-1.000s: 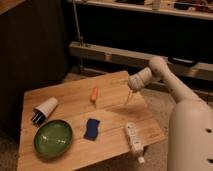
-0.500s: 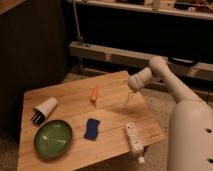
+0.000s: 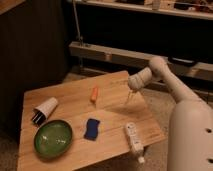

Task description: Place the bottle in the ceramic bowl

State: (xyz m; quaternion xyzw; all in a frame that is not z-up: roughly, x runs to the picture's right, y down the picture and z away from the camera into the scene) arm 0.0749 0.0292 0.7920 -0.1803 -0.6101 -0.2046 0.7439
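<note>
The bottle (image 3: 133, 139) lies on its side near the front right edge of the wooden table (image 3: 70, 97), its cap pointing over the edge. The green ceramic bowl (image 3: 53, 137) sits at the front left of the table, nothing in it. My gripper (image 3: 129, 98) hangs from the white arm above the table's right side, behind the bottle and well apart from it, with nothing in it.
A white paper cup (image 3: 44, 109) with dark contents lies on its side behind the bowl. A blue sponge (image 3: 91, 128) lies between bowl and bottle. A small orange object (image 3: 94, 92) lies near the table's middle back. My white base (image 3: 192, 135) stands at the right.
</note>
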